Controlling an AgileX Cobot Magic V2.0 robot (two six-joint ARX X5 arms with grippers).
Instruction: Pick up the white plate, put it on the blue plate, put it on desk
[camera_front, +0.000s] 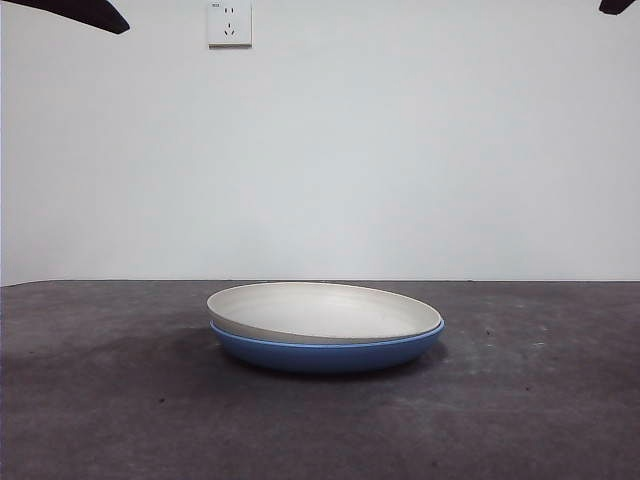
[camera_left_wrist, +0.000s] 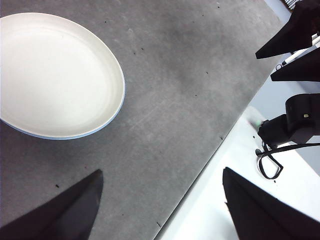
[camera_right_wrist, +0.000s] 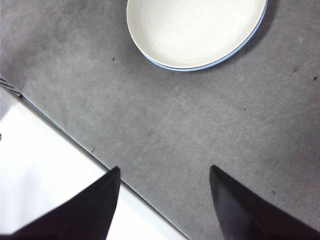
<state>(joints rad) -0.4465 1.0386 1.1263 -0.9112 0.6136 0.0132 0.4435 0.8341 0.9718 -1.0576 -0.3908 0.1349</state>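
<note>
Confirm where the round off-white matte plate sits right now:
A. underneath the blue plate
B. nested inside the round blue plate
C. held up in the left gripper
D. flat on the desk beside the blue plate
B: the round off-white matte plate rests nested in the round blue plate, whose rim shows as a thin blue edge around it in both wrist views; the left gripper and right gripper are open and empty.

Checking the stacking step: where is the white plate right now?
The white plate is nested in the blue plate near the middle of the desk in the front view, below the wall socket, with neither hand touching it.
</note>
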